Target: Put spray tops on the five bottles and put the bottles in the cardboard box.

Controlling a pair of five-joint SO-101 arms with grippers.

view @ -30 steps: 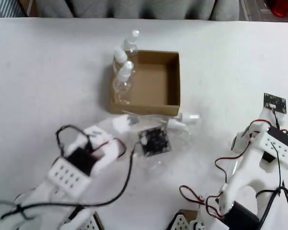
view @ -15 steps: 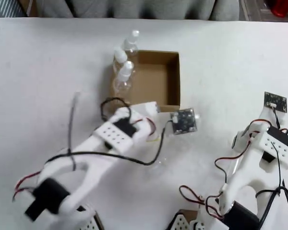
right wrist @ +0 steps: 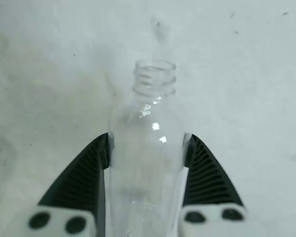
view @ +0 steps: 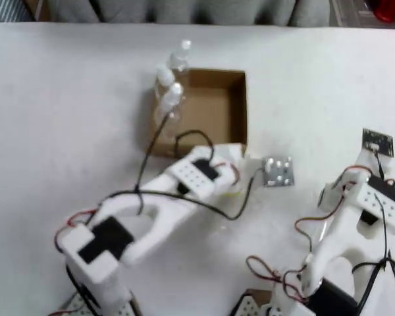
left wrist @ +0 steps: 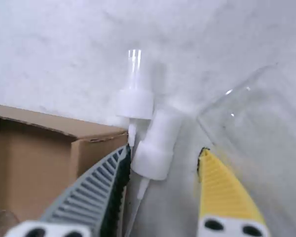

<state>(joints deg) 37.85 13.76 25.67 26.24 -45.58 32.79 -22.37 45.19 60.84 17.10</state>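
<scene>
My left gripper [left wrist: 164, 150] is open, its grey and yellow fingers on either side of a white spray top [left wrist: 155, 143] lying on the table. A second spray top [left wrist: 135, 101] with its tube lies just beyond it. A clear bottle [left wrist: 256, 123] lies beside the yellow finger. In the high view this gripper [view: 234, 161] sits at the front right corner of the cardboard box [view: 234, 99]. Three capped bottles [view: 171, 99] stand along the box's left wall. My right gripper [right wrist: 148, 137] is shut on a clear bottle [right wrist: 150, 123] with an uncapped neck.
The right arm [view: 355, 204] stands at the table's right side, with loose red and black wires [view: 276, 276] near its base. The left arm's cable [view: 151, 151] loops over the box's front wall. White table stretches to the left and far side.
The left arm has swung from the near left up to the box's front right corner, and its gripper now sits over the spray tops. The right arm has stayed put.
</scene>
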